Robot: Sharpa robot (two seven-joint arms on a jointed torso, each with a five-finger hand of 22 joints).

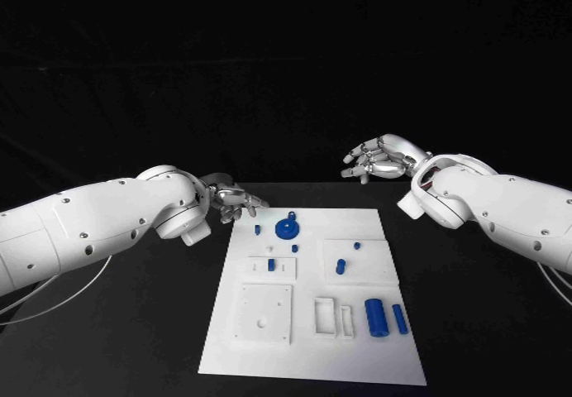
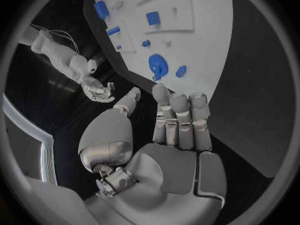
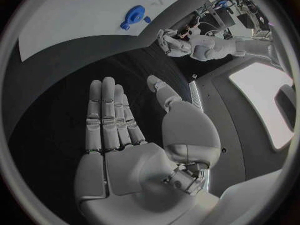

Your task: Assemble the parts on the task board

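Head view looks down on a black tabletop (image 1: 119, 347) with the white board (image 1: 358, 347) lying lengthwise in its middle. The blue parts sit on the board: a round disc (image 1: 286, 228) near the board's far edge, a small piece (image 1: 258, 228) just beside it toward the left edge, a short peg (image 1: 340, 266) further in, and two cylinders (image 1: 383, 318) side by side close to the board's near right corner. The left hand (image 1: 234, 202) hovers at the board's far left corner, its fingers loosely curled and apart, holding nothing; the left wrist view shows those fingers (image 2: 178, 117) lined up straight above the board's edge, near the disc. The right hand (image 1: 379, 159) is raised beyond the board's far right corner, well apart from the parts, fingers bent but spread and empty; the right wrist view shows its fingers (image 3: 107, 115) extended against the black space beyond the table's edge
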